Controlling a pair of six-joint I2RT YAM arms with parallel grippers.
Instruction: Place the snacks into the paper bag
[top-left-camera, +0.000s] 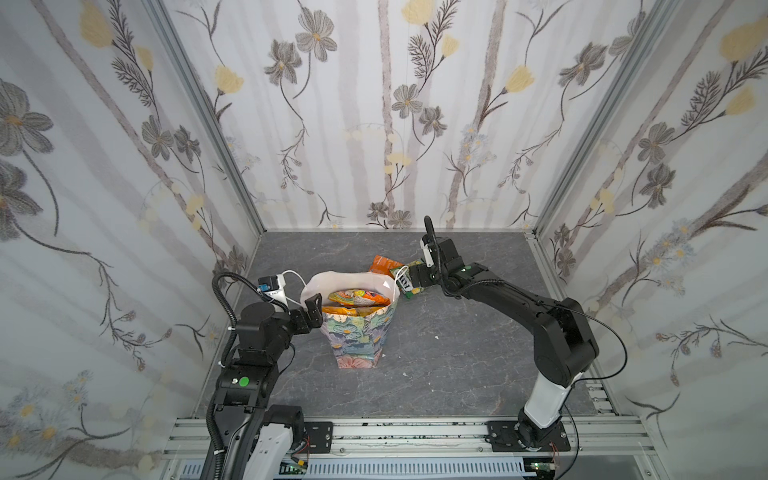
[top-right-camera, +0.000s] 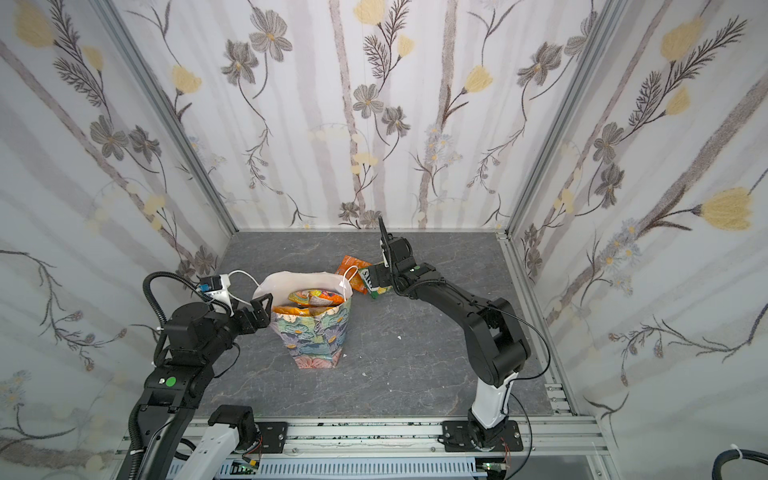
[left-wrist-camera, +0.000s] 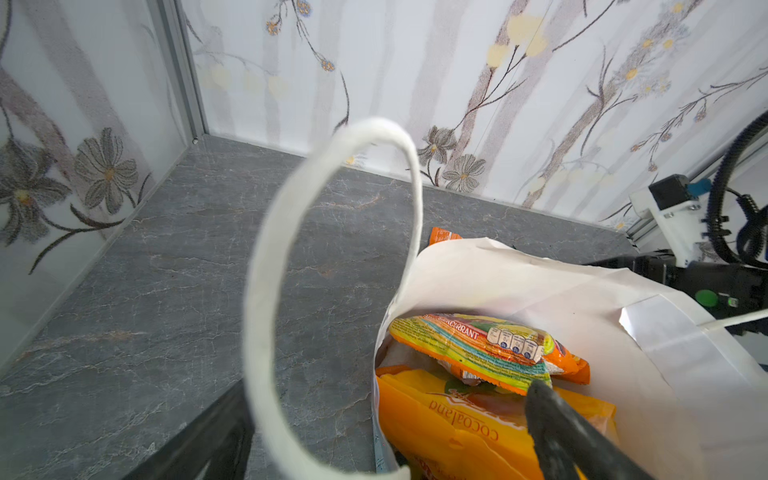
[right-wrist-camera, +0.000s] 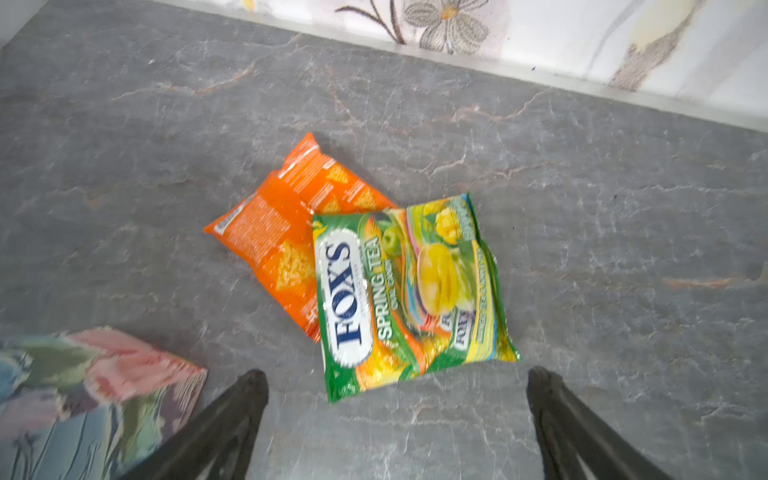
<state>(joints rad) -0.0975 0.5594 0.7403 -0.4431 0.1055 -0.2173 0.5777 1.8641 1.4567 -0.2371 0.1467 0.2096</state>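
Grey tabletop (top-left-camera: 457, 353), left gripper (top-left-camera: 311, 309) spread at paper bag (top-left-camera: 359, 336), right gripper (right-wrist-camera: 397, 376) spread near 2 packets (right-wrist-camera: 407, 291)

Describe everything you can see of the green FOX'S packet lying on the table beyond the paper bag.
The green FOX'S packet is a glossy, crinkled foil pouch, looking sealed, with a white oval logo in blue letters, the words SPRING TEA and pictures of yellow sweets. It lies flat, face up, on the grey table, one edge overlapping the orange packet. It lies apart from the paper bag. The right pincer hovers above it, open, apparently clear of it.
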